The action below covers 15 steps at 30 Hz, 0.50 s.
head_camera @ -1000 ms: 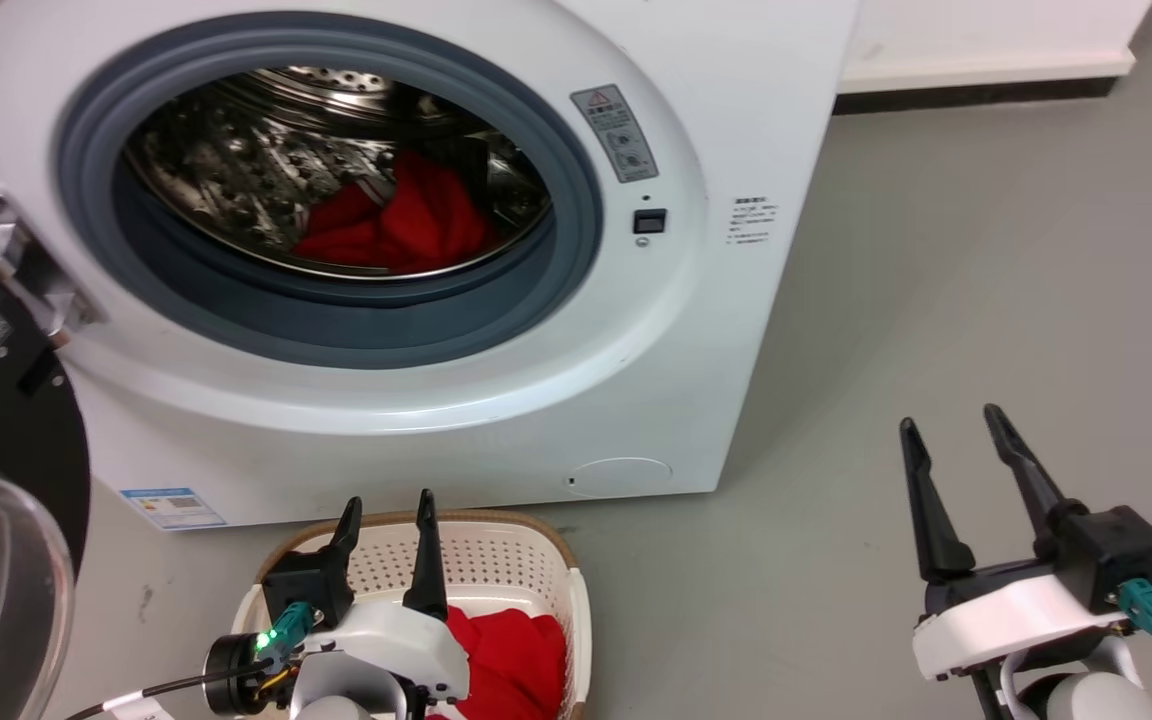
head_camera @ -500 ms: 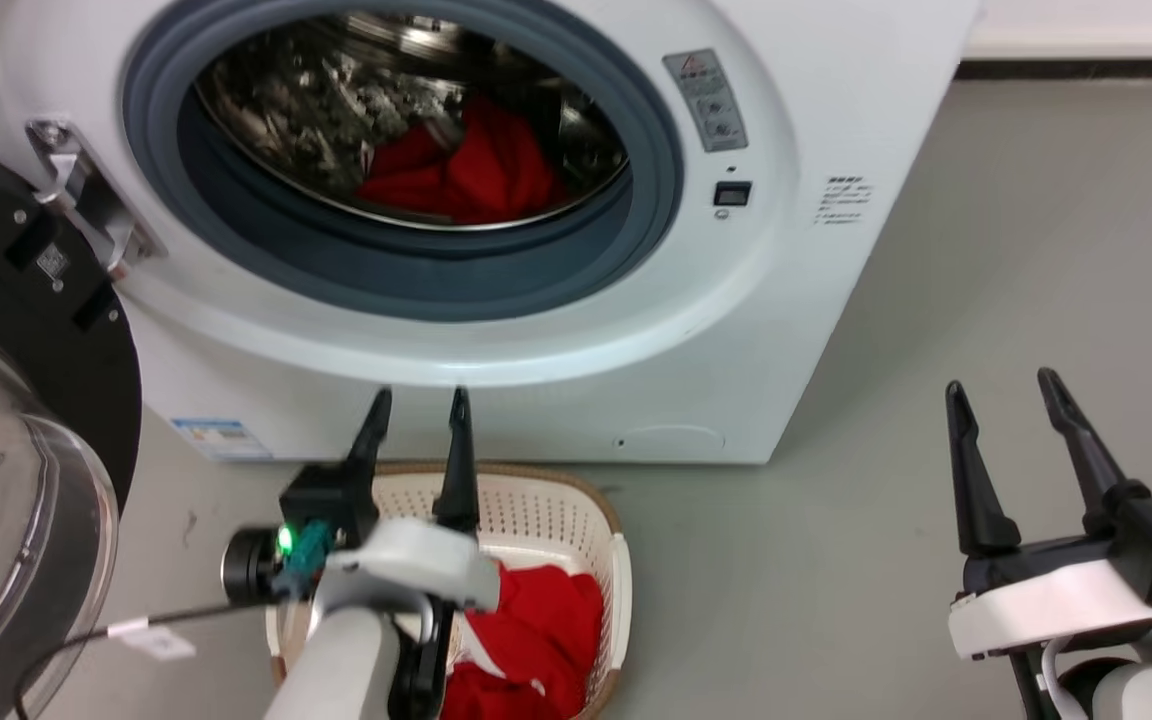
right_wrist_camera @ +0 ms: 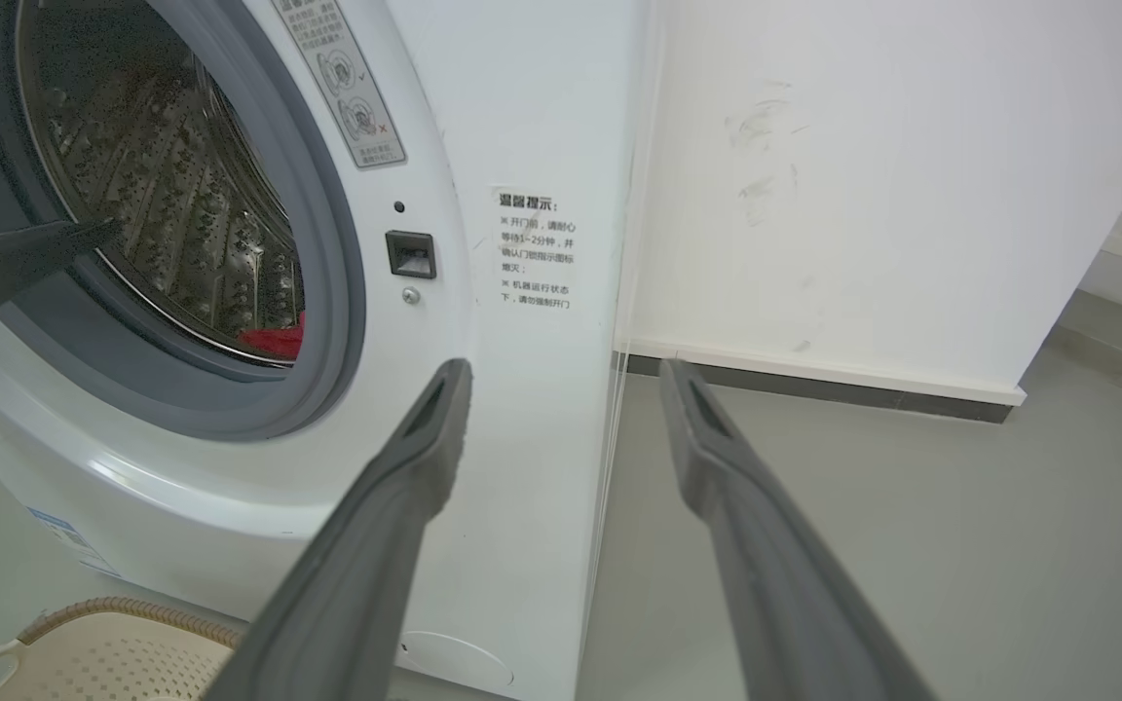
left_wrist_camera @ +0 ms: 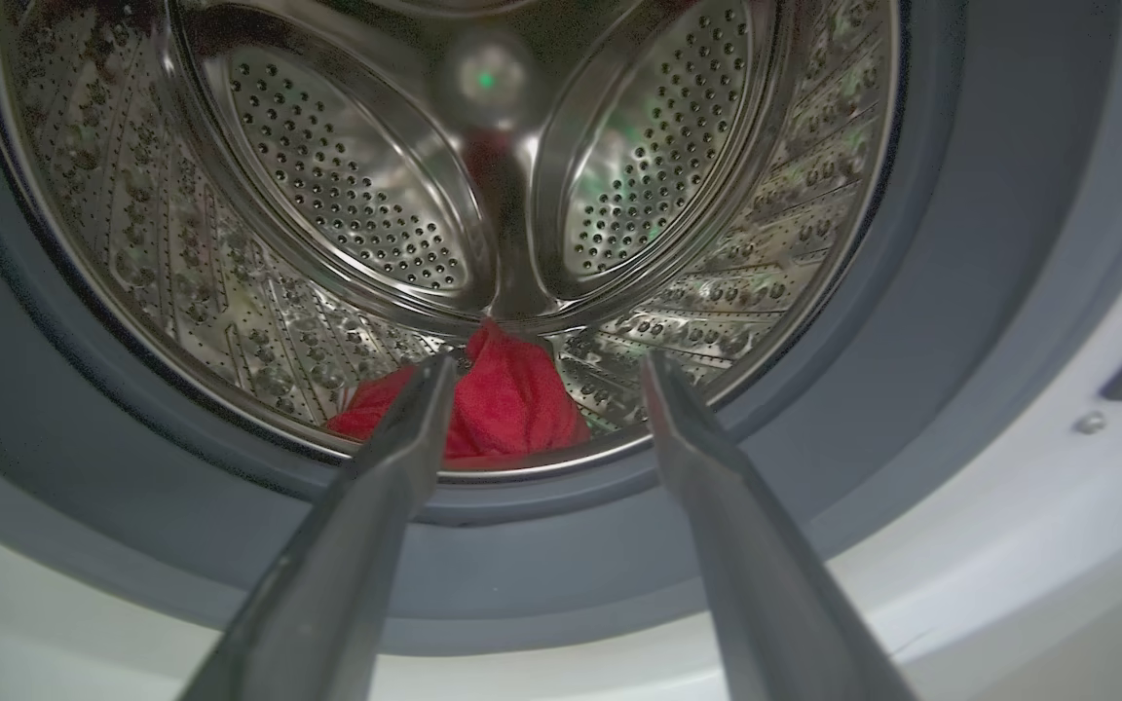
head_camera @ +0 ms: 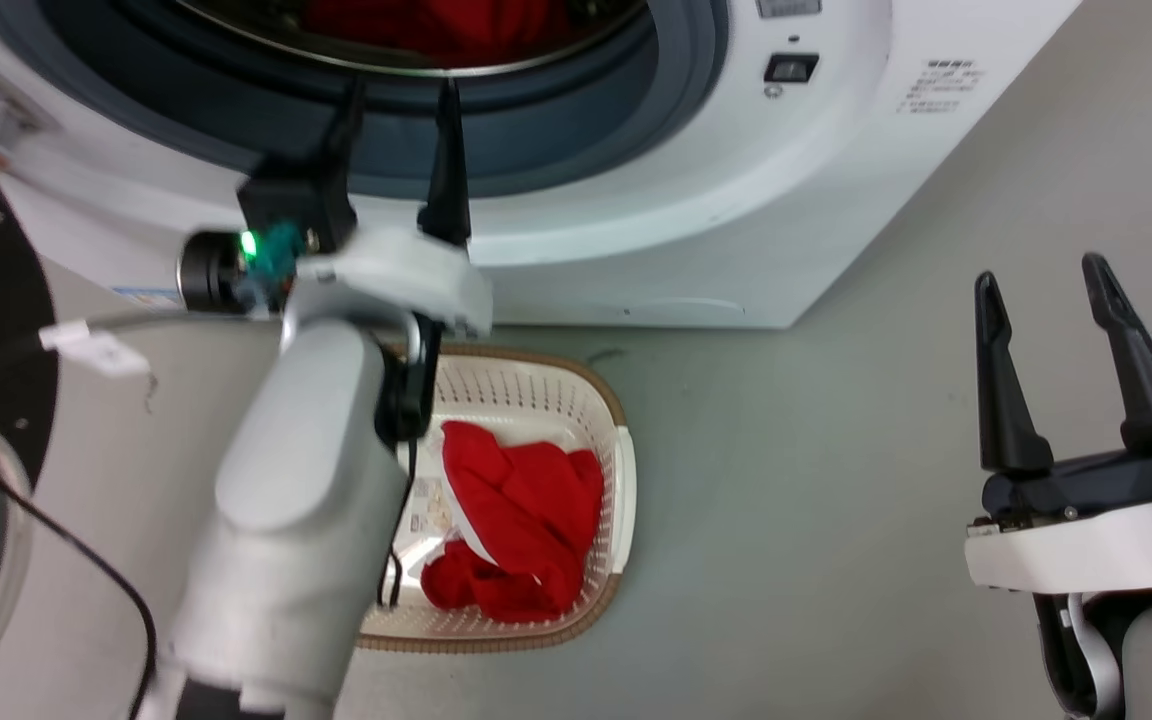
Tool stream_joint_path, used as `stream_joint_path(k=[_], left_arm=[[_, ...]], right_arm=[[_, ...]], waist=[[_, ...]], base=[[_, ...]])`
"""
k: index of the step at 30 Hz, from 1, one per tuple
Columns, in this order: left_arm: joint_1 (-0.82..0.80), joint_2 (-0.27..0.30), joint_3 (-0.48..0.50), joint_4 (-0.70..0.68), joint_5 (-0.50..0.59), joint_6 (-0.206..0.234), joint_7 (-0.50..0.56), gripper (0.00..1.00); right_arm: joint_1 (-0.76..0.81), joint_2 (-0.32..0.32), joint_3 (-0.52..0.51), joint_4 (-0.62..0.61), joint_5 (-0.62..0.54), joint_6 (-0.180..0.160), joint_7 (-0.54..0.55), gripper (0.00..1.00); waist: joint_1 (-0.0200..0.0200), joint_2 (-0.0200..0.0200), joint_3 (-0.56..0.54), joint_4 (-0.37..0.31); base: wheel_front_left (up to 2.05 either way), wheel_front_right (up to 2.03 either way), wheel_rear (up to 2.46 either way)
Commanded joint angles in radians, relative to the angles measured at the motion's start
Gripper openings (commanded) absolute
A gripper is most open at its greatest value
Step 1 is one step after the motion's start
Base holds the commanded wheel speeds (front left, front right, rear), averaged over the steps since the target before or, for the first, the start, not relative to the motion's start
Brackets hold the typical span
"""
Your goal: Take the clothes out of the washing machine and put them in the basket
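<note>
The right hand (right_wrist_camera: pixel 563 370) is holding its two fingers spread with nothing between them, pointing at the front corner of the washing machine (right_wrist_camera: pixel 532 107). Red clothes (right_wrist_camera: pixel 274 341) are lying low in the drum. The left hand (right_wrist_camera: pixel 25 258) is showing one dark finger across the grey ring. The basket (right_wrist_camera: pixel 103 638) is sitting on the floor (right_wrist_camera: pixel 912 506) just beside the machine's foot.

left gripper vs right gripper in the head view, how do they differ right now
The left gripper is raised to the washing machine's grey door ring; the right gripper hangs apart, over the floor beside the machine. The left gripper's fingers point into the drum at a red garment; the right gripper's point at the machine's white front corner. Both are open and empty.
</note>
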Motion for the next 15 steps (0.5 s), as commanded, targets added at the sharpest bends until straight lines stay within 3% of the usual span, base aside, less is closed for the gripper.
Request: stream_joint_path(k=[1, 8, 15], left_arm=[[-0.037, 0.003, 0.005, 0.019, 0.005, -0.003, -0.002, 1.0], [-0.345, 0.049, 0.021, 0.284, 0.016, -0.016, 0.037, 1.0], [-0.58, 0.119, 0.022, 0.482, 0.026, 0.0, 0.166, 1.0]], right_arm=[[-0.018, 0.0, 0.004, -0.009, 0.0, -0.001, -0.001, 1.0], [-0.05, 0.001, 0.036, -0.013, 0.041, -0.001, -0.019, 1.0], [-0.089, 0.001, 0.083, 0.011, 0.08, -0.001, -0.06, 1.0]], waist=[[-0.0001, 0.0, 0.055, -0.025], [-0.0001, 0.0, 0.154, -0.094], [-0.0001, 0.0, 0.239, -0.181]], base=[[0.0, 0.0, 0.0], [0.0, 0.0, 0.0], [0.0, 0.0, 0.0]])
